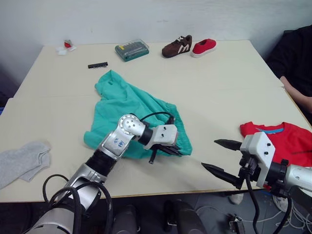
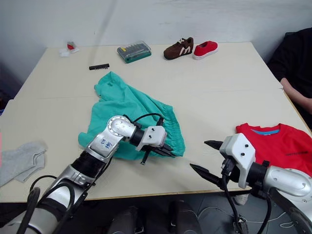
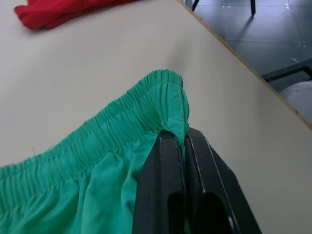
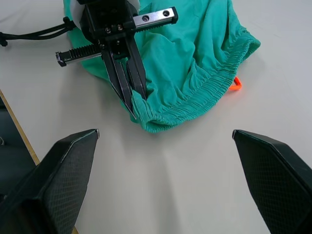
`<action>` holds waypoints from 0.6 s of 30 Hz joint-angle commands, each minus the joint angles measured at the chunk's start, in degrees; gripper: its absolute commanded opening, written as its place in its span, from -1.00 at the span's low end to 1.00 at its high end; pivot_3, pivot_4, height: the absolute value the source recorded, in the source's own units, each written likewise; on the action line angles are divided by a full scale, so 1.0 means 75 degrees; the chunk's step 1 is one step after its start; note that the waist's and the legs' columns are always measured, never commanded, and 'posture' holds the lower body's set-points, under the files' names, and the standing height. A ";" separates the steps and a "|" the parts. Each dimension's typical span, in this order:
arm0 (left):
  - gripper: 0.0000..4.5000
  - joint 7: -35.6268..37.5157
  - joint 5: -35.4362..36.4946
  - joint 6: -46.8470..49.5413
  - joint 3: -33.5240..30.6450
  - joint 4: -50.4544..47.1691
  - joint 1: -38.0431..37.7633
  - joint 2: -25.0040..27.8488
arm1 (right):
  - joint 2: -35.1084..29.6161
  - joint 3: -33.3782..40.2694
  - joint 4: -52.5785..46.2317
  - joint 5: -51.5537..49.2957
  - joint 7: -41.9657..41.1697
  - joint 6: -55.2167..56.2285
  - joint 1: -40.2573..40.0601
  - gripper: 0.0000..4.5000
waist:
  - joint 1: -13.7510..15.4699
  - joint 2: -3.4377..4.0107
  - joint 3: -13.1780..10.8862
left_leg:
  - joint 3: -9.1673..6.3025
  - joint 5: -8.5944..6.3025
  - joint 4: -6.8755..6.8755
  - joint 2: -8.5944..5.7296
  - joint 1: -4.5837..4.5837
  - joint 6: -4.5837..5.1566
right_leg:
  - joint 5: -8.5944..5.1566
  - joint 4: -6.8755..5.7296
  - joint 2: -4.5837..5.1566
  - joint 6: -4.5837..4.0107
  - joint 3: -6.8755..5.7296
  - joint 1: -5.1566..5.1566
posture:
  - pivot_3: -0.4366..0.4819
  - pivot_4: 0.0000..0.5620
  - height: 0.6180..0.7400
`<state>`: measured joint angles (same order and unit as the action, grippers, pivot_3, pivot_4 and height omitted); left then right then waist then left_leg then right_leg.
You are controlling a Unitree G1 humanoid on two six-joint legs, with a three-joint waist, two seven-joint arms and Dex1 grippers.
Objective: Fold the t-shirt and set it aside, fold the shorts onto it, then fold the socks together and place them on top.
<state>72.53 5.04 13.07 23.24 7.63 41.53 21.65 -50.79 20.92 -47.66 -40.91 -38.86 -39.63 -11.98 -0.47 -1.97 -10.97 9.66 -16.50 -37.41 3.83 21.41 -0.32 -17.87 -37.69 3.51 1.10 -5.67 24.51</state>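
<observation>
I found the socks (image 1: 23, 162) lying well to the left of my left gripper (image 1: 171, 150), untouched. That gripper was clamped on the waistband corner of the shorts (image 1: 127, 105); the bite looked thin, taking only the hem edge. My right gripper (image 1: 220, 157) hung spread wide over bare table (image 1: 219, 83), apart from the shorts, with the t-shirt (image 1: 287, 139) just behind it. Risk noted: the elastic could slip free under any pull.
</observation>
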 commanded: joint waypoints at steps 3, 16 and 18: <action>-0.34 0.0428 0.1773 0.1792 -0.1030 -0.1718 -0.0136 0.0517 | -0.0141 -0.0627 0.0150 0.0397 -0.0261 0.0406 0.0718 1.00 | 0.0002 0.0000 0.0000 | -0.0002 0.0002 0.0003 0.0001 0.0002 -0.0004 | -0.0003 0.0001 -0.0001 0.0000 -0.0002 0.0001 | -0.05 -0.47 1.00; 0.97 0.0991 0.0321 -0.1989 -0.1740 0.0076 -0.0859 0.3633 | -0.1192 -0.2451 0.0923 0.2926 -0.2008 0.2768 0.1217 1.00 | -0.0092 -0.0002 -0.0001 | -0.0002 0.0009 0.0036 0.0000 -0.0014 -0.0023 | -0.0020 0.0005 0.0000 -0.0020 -0.0013 0.0002 | -0.05 -0.47 1.00; 0.97 0.1046 0.0206 -0.2618 -0.1838 0.0406 -0.0985 0.3907 | -0.1101 -0.2987 0.1321 0.3586 -0.2046 0.3324 0.1448 1.00 | -0.0062 -0.0003 -0.0001 | -0.0004 0.0008 0.0034 0.0000 -0.0008 -0.0022 | -0.0020 0.0009 0.0002 -0.0019 -0.0017 0.0003 | -0.05 -0.47 1.00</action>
<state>79.81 7.42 -1.72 11.18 9.95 34.57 49.74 -59.26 0.40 -38.91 -17.79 -53.56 -18.86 -1.91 -0.93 -1.99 -10.98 9.64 -16.46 -37.18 3.83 21.37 -0.45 -18.02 -37.61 3.54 0.96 -5.79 24.54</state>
